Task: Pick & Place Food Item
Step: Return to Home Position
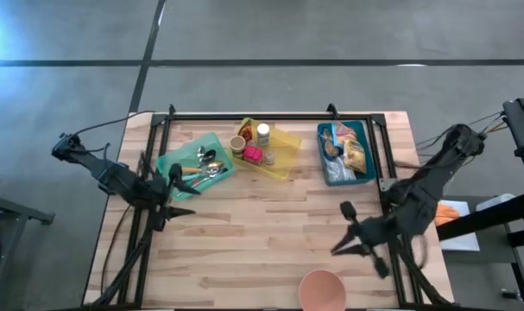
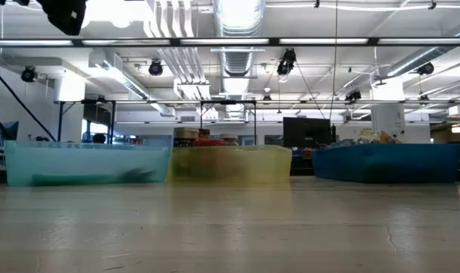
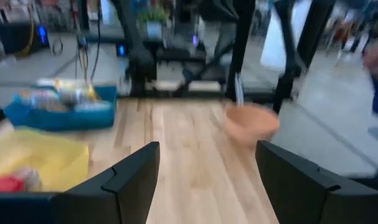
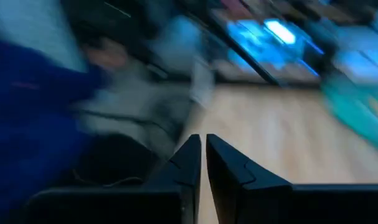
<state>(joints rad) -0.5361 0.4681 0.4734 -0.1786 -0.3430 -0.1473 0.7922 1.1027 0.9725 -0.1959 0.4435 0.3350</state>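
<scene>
Three bins stand along the table's far side. The teal bin [image 1: 195, 166] holds cutlery, the yellow bin [image 1: 266, 147] holds small food items and jars, and the blue bin [image 1: 344, 152] holds packets. A pink bowl [image 1: 321, 289] sits at the near edge. My left gripper [image 1: 180, 193] hovers open beside the teal bin's near side, with nothing between its fingers [image 3: 131, 180]. My right gripper [image 4: 203, 146] is shut and empty above the table's right part [image 1: 344, 240], between the blue bin and the bowl.
A black frame [image 1: 270, 116] runs along the table's far edge and down both sides. Bare wood [image 1: 262, 233] lies between the bins and the bowl. Beyond the table the low view shows a room with shelves and lamps.
</scene>
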